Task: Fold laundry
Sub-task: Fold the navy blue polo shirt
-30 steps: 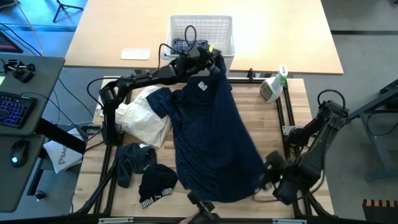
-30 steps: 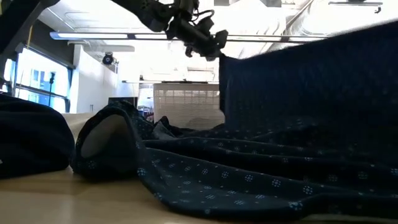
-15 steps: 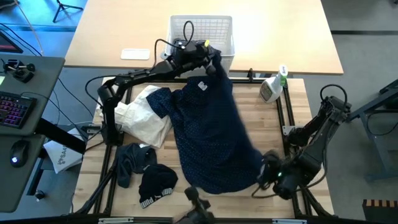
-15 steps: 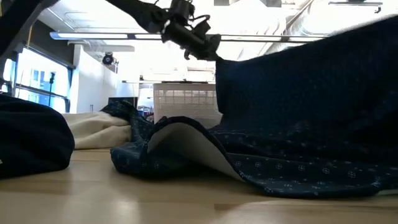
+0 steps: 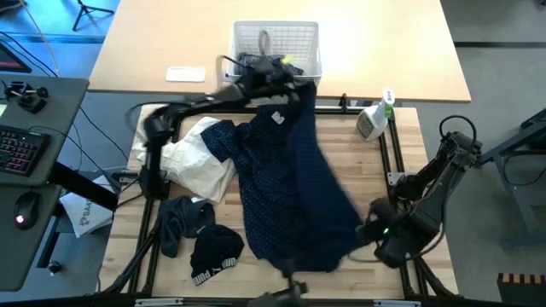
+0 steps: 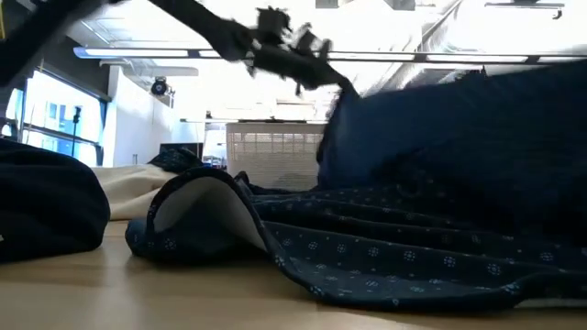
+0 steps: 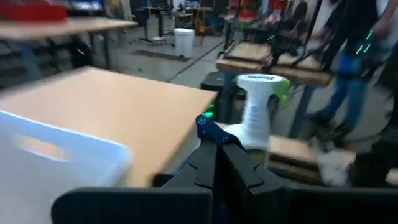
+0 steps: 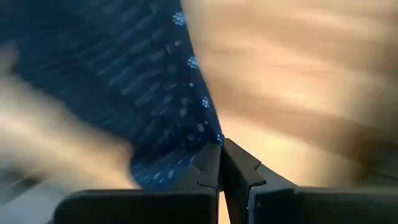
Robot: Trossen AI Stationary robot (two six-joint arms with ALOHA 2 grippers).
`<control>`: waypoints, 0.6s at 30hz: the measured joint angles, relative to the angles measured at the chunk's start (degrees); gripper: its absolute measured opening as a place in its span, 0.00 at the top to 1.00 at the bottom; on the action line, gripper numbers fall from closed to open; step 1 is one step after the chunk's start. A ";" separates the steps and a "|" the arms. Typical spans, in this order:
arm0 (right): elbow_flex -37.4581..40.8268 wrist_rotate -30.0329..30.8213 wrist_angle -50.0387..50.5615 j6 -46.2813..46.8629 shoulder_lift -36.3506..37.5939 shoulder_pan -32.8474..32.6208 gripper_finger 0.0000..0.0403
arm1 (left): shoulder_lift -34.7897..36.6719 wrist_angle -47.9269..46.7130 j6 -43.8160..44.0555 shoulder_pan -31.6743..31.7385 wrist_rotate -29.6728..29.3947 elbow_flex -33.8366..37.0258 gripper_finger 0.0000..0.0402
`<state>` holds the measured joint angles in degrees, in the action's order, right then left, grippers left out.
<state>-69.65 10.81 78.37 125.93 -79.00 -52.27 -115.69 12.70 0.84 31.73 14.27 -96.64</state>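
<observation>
The navy shirt with tiny white dots (image 5: 290, 170) stretches from the table's far middle to its near right, strung between both grippers. My left gripper (image 5: 294, 85) is shut on its far end, just in front of the white basket (image 5: 277, 38). My right gripper (image 5: 368, 228) is shut on its near right corner. In the low view the shirt (image 6: 440, 147) hangs as a raised sheet, while its lower part (image 6: 385, 257) lies in folds on the wood. A cream garment (image 5: 200, 162) and two dark pieces (image 5: 179, 223) (image 5: 217, 251) lie at the left. My left gripper pinches a small bit of the shirt's far edge (image 7: 208, 127) between its two fingertips, coming nearly level from the table's left. The cloth hangs down from it, and its lower part rests on the table. My right gripper pinches the shirt's edge (image 8: 211, 140) near the near right corner, fingers pointing down from above. The cloth runs away from it, lifted off the wood there.
A white spray bottle with a green nozzle (image 5: 374, 119) stands at the far right corner of the work table. The basket holds dark cloth. A small white card (image 5: 186, 74) lies on the light table behind. Bare wood shows at the far right.
My left gripper has turned at the wrist and shifted a little toward the table's right, still shut on the shirt's far edge. The raised sheet has swung and sagged. The shirt's part on the table has slid, and its curled fold has changed shape.
</observation>
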 joint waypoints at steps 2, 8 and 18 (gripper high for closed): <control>0.06 -8.80 7.96 1.12 0.31 0.95 1.00 | -5.52 2.04 6.39 -0.97 0.19 -3.69 1.00; 0.05 -12.26 10.18 1.48 0.98 1.61 1.00 | -11.48 -6.58 -3.53 -4.87 -13.41 -16.57 1.00; 7.09 6.82 -23.50 -17.66 -1.98 3.80 1.00 | -9.04 -41.70 -21.40 -5.30 -31.92 -18.41 1.00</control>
<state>-62.56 17.63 54.86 108.27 -80.98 -48.46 -124.74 -28.99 -20.56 26.43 -17.65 -115.05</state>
